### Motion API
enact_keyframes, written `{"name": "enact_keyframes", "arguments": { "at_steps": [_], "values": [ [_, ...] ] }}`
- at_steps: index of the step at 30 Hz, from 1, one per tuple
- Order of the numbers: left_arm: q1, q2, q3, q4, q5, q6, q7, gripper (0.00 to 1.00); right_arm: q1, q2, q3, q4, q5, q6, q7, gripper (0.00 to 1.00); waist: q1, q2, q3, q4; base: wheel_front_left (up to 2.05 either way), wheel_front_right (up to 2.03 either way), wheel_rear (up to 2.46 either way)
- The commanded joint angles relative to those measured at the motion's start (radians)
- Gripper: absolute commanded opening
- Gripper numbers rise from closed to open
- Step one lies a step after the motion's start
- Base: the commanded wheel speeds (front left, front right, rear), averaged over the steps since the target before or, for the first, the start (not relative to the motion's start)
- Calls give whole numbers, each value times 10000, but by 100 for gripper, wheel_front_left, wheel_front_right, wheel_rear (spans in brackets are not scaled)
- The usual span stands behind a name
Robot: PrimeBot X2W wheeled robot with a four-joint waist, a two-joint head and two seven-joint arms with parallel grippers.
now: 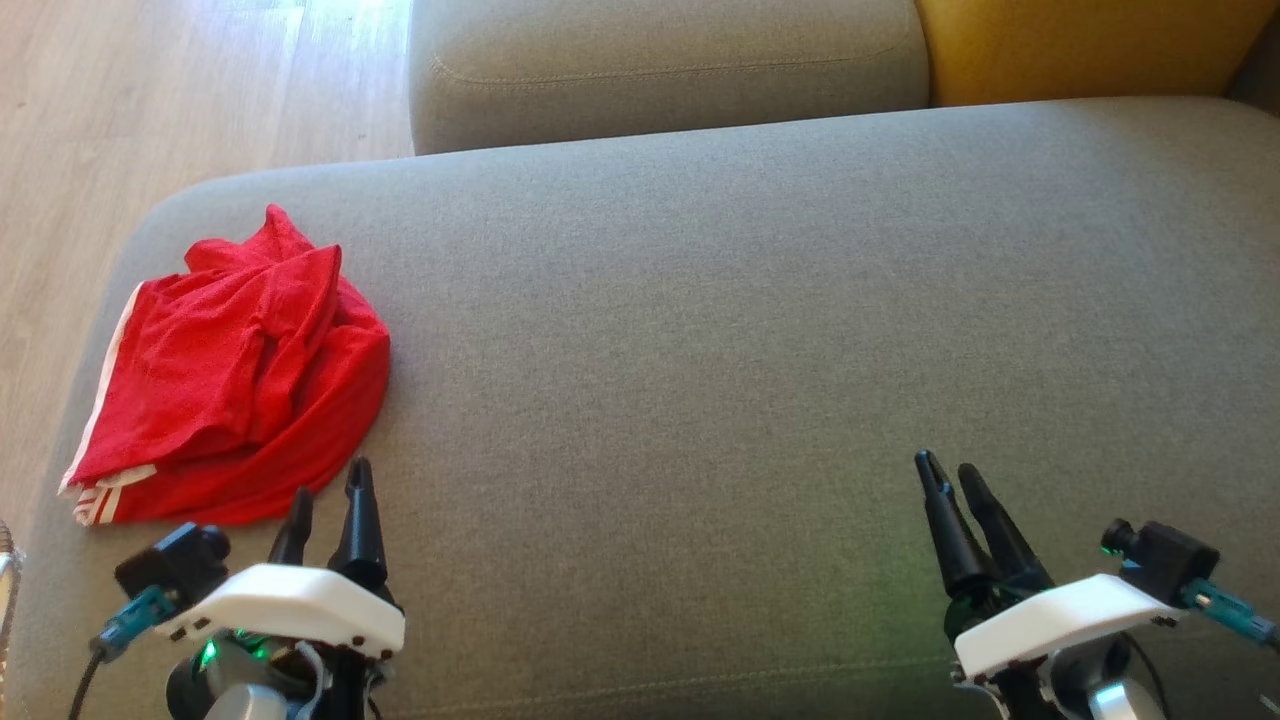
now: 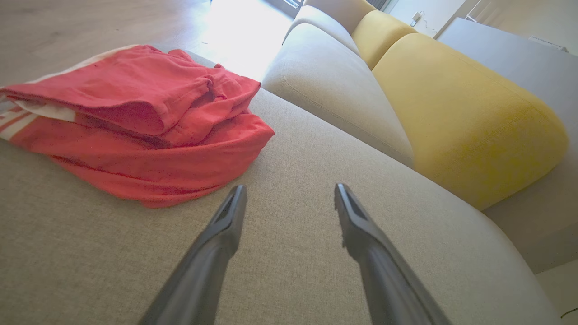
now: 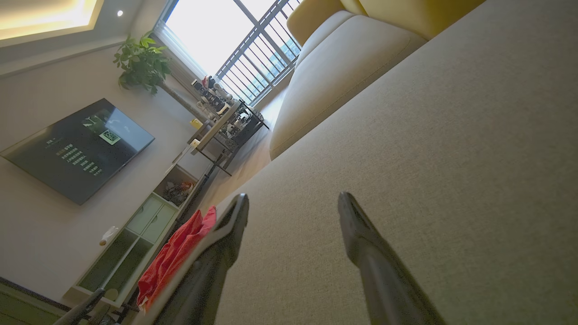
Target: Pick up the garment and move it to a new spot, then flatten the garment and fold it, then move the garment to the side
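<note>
Left claw (image 1: 330, 478): you find it at the lower left of the head view, its two dark fingers spread apart and holding nothing.
Right claw (image 1: 947, 462): at the lower right, fingers likewise parted and empty, over bare upholstery.
Red fabric garment with white stripes (image 1: 230, 380): it lies in a loose, crumpled heap at the left end of the seat, near the rounded corner; the Left claw's tips sit just beside its near edge, while the Right claw is well apart from it.
Wide grey fabric sofa seat (image 1: 700, 300): it carries the garment.
Mustard-yellow cushion (image 1: 1080, 45): beyond the seat's far edge, beside a second grey cushion (image 1: 660, 60).
Pale wooden floor (image 1: 150, 100): to your left of the sofa.
</note>
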Motion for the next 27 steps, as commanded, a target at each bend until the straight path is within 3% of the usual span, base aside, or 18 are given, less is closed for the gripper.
{"name": "enact_keyframes", "arguments": {
  "at_steps": [1, 27],
  "values": [
    [-394, 231, 106, -466, 470, 82, -171, 100, -500, -80, 246, -422, -365, -1, -198, 100, 0, 0, -1, -2, 0, 0, 0],
    [-450, 653, -837, -1565, 3656, 783, -902, 100, -662, -91, 550, -824, -3029, -1, -935, 100, 0, 0, 118, -77, 0, 0, 0]
  ]
}}
